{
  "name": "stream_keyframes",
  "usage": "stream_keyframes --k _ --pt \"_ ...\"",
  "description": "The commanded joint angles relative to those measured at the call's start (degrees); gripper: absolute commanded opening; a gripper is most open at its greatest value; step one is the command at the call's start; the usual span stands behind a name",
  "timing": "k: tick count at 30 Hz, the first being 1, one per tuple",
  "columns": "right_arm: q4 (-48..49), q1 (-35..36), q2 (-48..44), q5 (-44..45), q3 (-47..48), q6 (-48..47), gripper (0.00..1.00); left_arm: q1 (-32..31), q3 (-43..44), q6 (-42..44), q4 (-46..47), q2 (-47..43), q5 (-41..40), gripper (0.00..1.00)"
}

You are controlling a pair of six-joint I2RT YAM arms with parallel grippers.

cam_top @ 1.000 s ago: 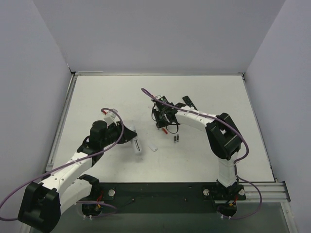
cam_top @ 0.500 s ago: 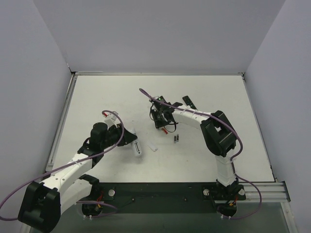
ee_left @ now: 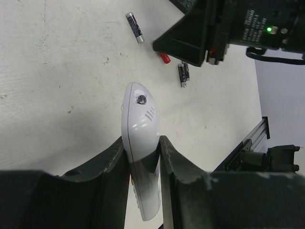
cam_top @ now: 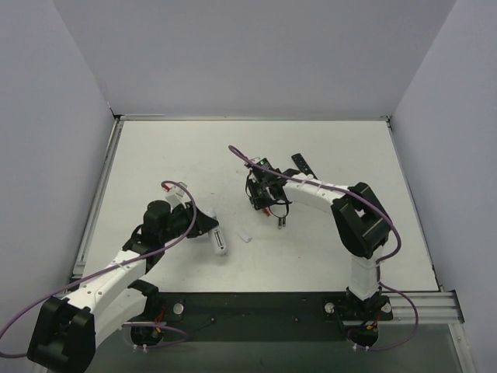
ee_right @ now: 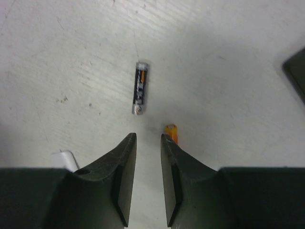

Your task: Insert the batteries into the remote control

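The left fingers [ee_left: 113, 160] are clamped on the sides of the white remote [ee_left: 140, 143]. It juts out from them across the lower middle of the left wrist view, its rounded end pointing out over the table [ee_left: 57, 86]. Gripped this way it looks like a steady target for the other arm to bring cells to, though I cannot tell whether its battery bay is open or which way it faces. The batteries lie loose on the table: a dark battery [ee_left: 134, 27] at the top of that view, two more dark batteries side by side right of centre, and a red battery [ee_left: 164, 57] between them. The right fingers [ee_right: 125, 167] hang over this group, a little apart with nothing between them. That narrow gap would suit so slim a thing. In the right wrist view one of the dark batteries lies ahead of the tips in the upper middle. The red battery sits just beside the right-hand tip, partly hidden and off the line of the gap, so picking it would probably need a small sideways shift first. A small white piece [cam_top: 245, 235], possibly the battery cover, lies on the table near the remote. No battery looks loaded yet.
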Motion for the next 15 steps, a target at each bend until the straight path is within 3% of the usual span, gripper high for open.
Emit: stream_keyframes --k 1,8,15 --pt "-3.72 -0.50 -11.96 4.41 -5.04 1.25 0.24 0.33 1.38 -0.10 2.87 -1.49 1.09 0.00" --pt "-6.45 -2.52 -20.42 10.92 -14.36 6.35 0.24 0.33 -0.46 0.34 3.13 -3.60 1.62 0.00" --pt "-6.54 -5.07 -19.82 11.54 -16.56 11.18 0.24 0.33 0.68 0.78 1.55 -4.66 2.32 0.00"
